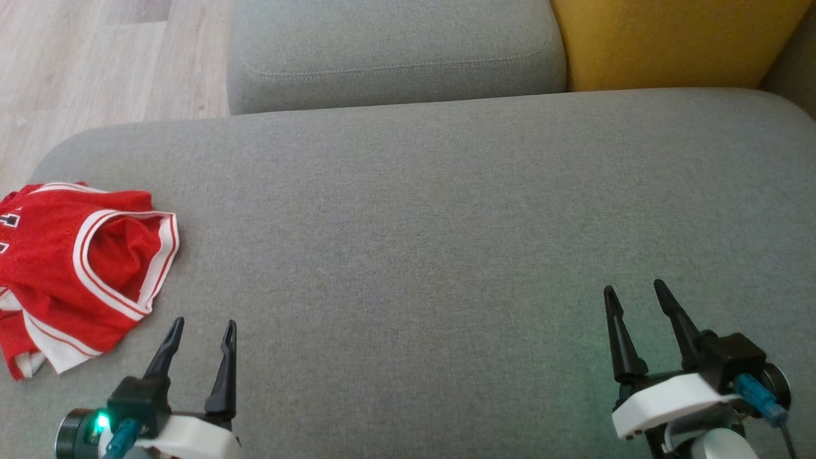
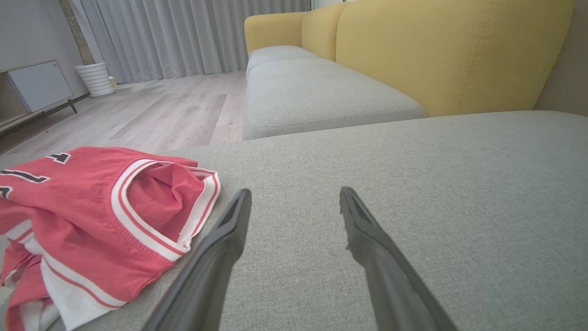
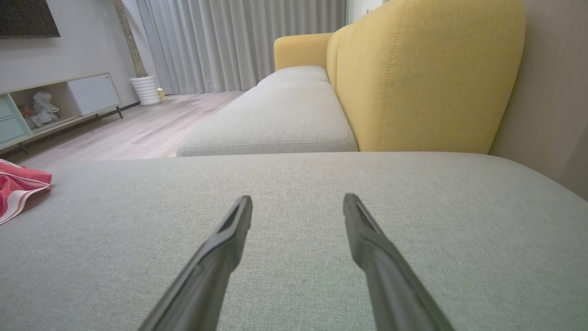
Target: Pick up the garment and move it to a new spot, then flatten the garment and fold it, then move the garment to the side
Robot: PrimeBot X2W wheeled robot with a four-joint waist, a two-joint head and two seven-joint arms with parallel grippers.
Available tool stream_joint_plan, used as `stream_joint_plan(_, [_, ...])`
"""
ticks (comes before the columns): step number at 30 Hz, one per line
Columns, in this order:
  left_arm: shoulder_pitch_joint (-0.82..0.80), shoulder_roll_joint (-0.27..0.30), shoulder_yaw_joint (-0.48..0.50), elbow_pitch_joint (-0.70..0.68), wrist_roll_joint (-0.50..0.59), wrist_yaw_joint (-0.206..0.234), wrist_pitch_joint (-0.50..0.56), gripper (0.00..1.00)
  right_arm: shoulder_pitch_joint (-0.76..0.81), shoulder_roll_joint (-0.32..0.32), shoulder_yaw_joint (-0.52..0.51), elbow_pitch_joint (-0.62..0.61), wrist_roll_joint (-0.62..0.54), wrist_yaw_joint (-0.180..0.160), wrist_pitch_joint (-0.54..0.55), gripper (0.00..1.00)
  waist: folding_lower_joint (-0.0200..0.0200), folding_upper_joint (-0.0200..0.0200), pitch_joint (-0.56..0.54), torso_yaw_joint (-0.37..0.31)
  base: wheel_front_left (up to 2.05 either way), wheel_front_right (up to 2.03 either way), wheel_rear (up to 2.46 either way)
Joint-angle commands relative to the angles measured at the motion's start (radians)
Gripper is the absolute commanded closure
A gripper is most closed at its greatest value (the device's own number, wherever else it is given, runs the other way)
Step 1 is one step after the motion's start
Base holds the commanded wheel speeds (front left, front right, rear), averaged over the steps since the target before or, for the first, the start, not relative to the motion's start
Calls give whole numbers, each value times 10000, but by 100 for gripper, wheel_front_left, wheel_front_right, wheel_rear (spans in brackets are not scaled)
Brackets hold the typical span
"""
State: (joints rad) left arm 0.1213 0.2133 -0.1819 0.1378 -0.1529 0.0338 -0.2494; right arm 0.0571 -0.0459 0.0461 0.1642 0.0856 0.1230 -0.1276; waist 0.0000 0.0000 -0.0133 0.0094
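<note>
The garment (image 1: pixel 70 268) is a red jersey with white trim and dark lettering, lying crumpled at the left edge of the grey sofa cushion (image 1: pixel 433 223). It also appears at the lower left of the left wrist view as the garment (image 2: pixel 87 220), and at the far left of the right wrist view as the garment (image 3: pixel 16 188). My left gripper (image 1: pixel 203 324) is open just right of and below the garment, apart from it, nothing between its fingers. Far to the right, my right gripper (image 1: pixel 634 287) is open over bare cushion.
Beyond the cushion sits a second grey seat cushion (image 1: pixel 395 57) and a yellow backrest (image 1: pixel 676 38). Wooden floor (image 1: pixel 83 64) lies past the cushion's left edge. A low cabinet (image 3: pixel 55 105) and a white pot (image 3: pixel 146 89) stand across the room by grey curtains.
</note>
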Motion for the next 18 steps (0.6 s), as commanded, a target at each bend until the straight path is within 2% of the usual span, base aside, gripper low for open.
stream_joint_plan(1, [-430, 53, 412, -249, -64, -48, -124, 0, -225, -43, 194, -296, 39, 77, -96, 0, 0, 0, 2, -2, 0, 0, 0])
stream_joint_plan(12, [-480, -8, 422, -221, -176, -59, -124, 0, -176, -43, 163, -405, -2, 77, -45, 0, 0, 0, 13, 68, 0, 0, 0])
stream_joint_plan(18, [-706, -214, 569, -42, -589, -86, -123, 0, -185, -43, 299, -621, 51, 77, -66, 0, 0, 0, 5, 714, 0, 0, 0])
